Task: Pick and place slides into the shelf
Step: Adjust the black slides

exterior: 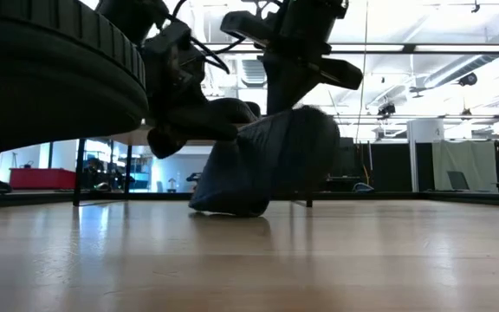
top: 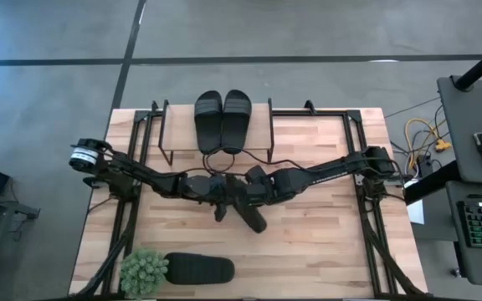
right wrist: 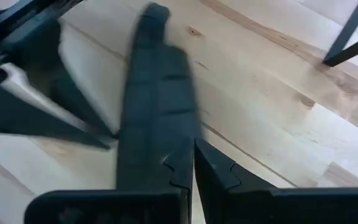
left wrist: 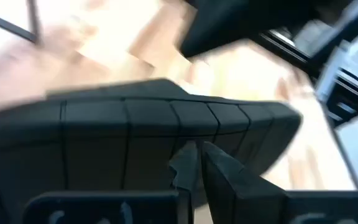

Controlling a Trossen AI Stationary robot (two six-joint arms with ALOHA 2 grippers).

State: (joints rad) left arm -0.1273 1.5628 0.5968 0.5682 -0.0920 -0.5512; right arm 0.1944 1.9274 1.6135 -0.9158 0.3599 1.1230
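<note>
Two black slides (top: 222,121) lie side by side, soles down, on the shelf (top: 260,138) at the table's far edge. A third slide (top: 199,269) lies flat near the near edge, beside a green plant. The fourth slide (top: 251,209) is at the table's middle, tilted, between both grippers. My left gripper (top: 221,199) reaches it from the left and my right gripper (top: 254,179) from the right. Both look shut, but only my left gripper holds it. In the low view this slide (exterior: 267,160) stands steeply on its lower end. My left gripper holds the tilted slide at its upper part (exterior: 232,113), coming level from the table's left. Its wrist view shows the ribbed sole (left wrist: 142,134) straight ahead of the nearly closed fingertips (left wrist: 185,165). The slide's lower end (exterior: 230,206) rests on the table. My right gripper comes slanting down from the right onto the slide's raised end (exterior: 314,117). In its wrist view the slide stands on edge (right wrist: 157,118), running away from the fingers along their line. One finger (right wrist: 180,167) lies against it; the exact place of contact is hidden by the slide.
The potted plant (top: 144,269) stands at the near left corner, touching the third slide's end. Black frame rails run along the table's left and right sides (top: 124,217). Bare tabletop (top: 325,242) lies to the right of the held slide.
</note>
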